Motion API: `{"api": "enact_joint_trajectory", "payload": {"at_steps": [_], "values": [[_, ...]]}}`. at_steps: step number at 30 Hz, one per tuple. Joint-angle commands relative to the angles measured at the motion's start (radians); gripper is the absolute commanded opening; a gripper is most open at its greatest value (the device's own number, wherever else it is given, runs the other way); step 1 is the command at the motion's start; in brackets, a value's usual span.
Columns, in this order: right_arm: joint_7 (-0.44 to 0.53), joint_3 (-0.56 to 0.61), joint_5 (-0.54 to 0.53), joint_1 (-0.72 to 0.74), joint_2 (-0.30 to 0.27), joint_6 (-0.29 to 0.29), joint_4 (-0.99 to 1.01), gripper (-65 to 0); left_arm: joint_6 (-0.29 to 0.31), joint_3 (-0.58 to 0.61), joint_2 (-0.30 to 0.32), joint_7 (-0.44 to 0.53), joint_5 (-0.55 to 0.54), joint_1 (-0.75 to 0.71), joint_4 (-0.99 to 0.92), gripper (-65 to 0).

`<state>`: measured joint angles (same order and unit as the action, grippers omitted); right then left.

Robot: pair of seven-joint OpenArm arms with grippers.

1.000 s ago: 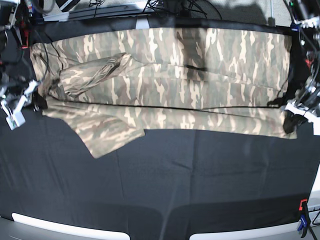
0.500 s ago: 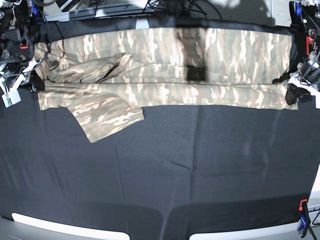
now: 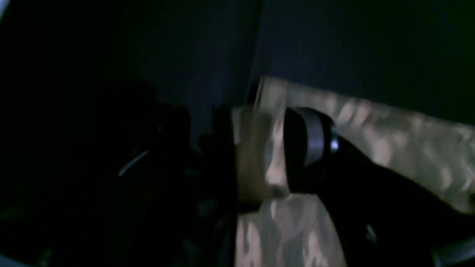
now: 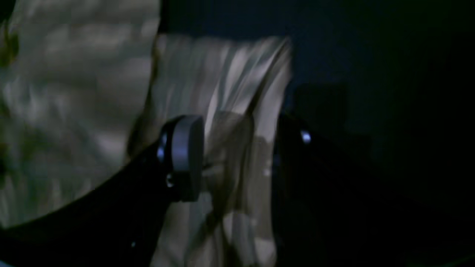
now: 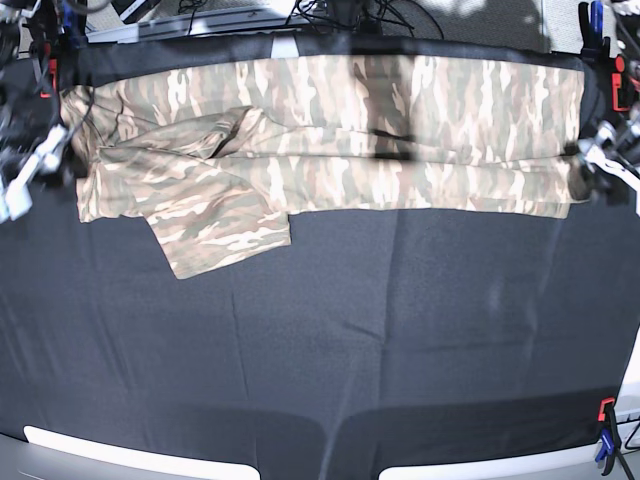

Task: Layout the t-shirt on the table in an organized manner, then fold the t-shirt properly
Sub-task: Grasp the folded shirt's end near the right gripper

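1. Start with the wide table in matte black cloth [image 5: 340, 350]. On the near side of both claws it lies bare, so that is your room for folding.
2. The loose short sleeve [image 5: 222, 235] sticks out toward you, just inboard of the right claw [image 4: 233, 155]. It lies crooked, so I judge it needs squaring before any fold.
3. The right claw's jaws stand wide apart. The shoulder end of the soft camouflage t-shirt in tan, cream and grey-green [image 5: 350, 130] hangs slack between them, unpinched.
4. The left claw [image 3: 259, 148] is wide as well, with the shirt's corner lying loose in the gap. Lift each claw straight up and clear, so that no pad snags the cloth.
5. Between the two claws the shirt runs as a long band doubled along its length, its lower edge fairly straight.
6. Beyond the right claw, toward the far edge, the fabric bunches in a rumpled hump [image 5: 200, 130]. Smooth it outward first; a fold made over it would probably set crooked.
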<state>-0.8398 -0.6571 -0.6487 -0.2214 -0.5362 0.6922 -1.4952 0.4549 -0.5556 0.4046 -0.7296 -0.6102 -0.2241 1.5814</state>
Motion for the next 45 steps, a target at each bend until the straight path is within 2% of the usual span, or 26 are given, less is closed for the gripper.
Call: {"api": "enact_joint_trajectory", "payload": {"at_steps": [1, 4, 8, 12, 15, 22, 25, 29, 31, 41, 43, 45], "values": [[0.012, 0.008, -0.026, 0.042, -0.020, 0.006, -0.016, -34.3, 0.009, -0.006, 0.016, 0.031, -0.018, 0.009, 0.040, -27.8], [-0.075, 0.089, -0.069, 0.142, -0.021, -0.060, -0.016, -34.3, 0.009, -0.002, 0.016, 0.031, -0.076, 0.009, 0.092, -27.9], [-0.185, 0.251, -0.100, 0.293, -0.021, -0.093, -0.016, -34.4, 0.009, 0.021, 0.009, 0.041, -0.082, 0.009, 0.128, -27.9], [-0.182, 0.422, -0.021, 0.400, -0.020, -0.142, 0.019, -34.4, 0.009, 0.059, 0.008, 0.042, -0.082, 0.009, 0.129, -27.9], [-0.170, 0.493, 0.005, 0.483, 0.011, -0.150, 0.100, -34.4, 0.009, 0.088, 0.008, 0.050, -0.080, 0.009, 0.129, -27.9], [-0.172, 0.529, 0.113, 0.678, 0.117, -0.150, 0.366, -34.4, 0.009, 0.114, 0.003, 0.051, -0.068, 0.011, 0.129, -27.9], [-0.176, 0.545, 0.126, 0.726, 0.138, -0.150, 0.472, -34.4, 0.009, 0.114, -0.001, 0.051, -0.066, 0.011, 0.129, -27.9], [-0.197, 0.591, 0.135, 0.745, 0.143, -0.150, 0.559, -34.4, 0.009, 0.114, -0.013, 0.058, -0.045, 0.011, 0.129, -27.9], [-0.195, 0.614, 0.172, 0.745, 0.144, -0.150, 0.575, -34.4, 0.009, 0.114, -0.014, 0.058, -0.045, 0.011, 0.129, -27.9], [-0.217, 0.693, 0.178, 0.736, 0.146, -0.150, 0.578, -34.5, 0.009, 0.114, -0.014, 0.072, -0.045, 0.011, 0.129, -27.9], [-0.233, 0.693, 0.178, 0.735, 0.146, -0.150, 0.578, -38.0, 0.009, 0.114, -0.014, 0.072, -0.045, 0.011, 0.129, -27.9], [-0.237, 0.693, 0.178, 0.734, 0.146, -0.141, 0.578, -47.1, 0.009, 0.114, -0.014, 0.073, -0.045, 0.011, 0.129, -27.9]]}}
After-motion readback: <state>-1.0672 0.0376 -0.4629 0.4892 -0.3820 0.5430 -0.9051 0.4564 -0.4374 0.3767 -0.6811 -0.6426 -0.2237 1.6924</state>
